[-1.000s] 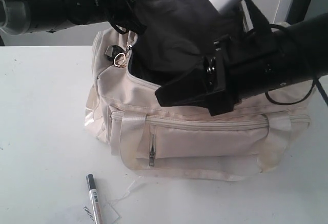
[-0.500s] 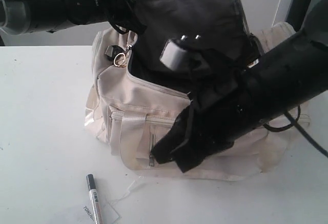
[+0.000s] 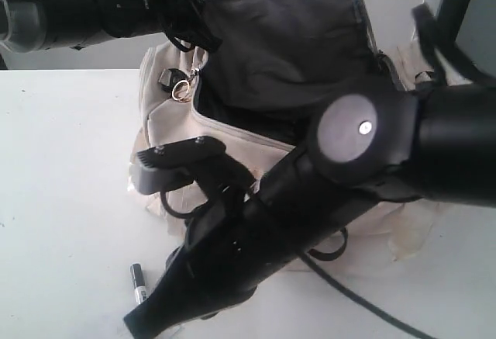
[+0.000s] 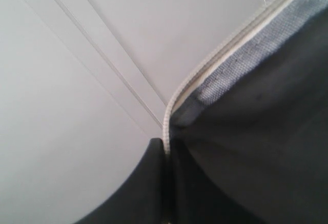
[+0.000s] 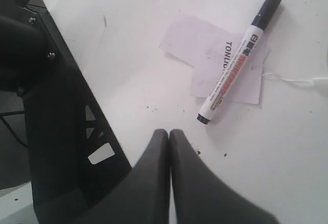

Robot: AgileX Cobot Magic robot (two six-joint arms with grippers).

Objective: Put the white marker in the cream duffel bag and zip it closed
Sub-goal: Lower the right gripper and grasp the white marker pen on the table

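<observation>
Fully closed, empty: right gripper [image 5: 169, 138], near slim white black-capped marker [image 5: 238, 60] lying across flat white paper tag [image 5: 195, 44] on white table [image 3: 62, 160], in front of large cream fabric duffel bag [image 3: 159, 126]. Clamped on bag's zipper rim: left gripper [image 4: 166, 149].

Ext high-front; R-wrist close above marker [image 5: 239, 60]

Right claw [image 5: 169, 133] closed tight, empty.

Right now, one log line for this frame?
left tool: shut on cream duffel bag zip edge | right tool: shut, empty, near white marker | marker on paper tag | bag open
</observation>
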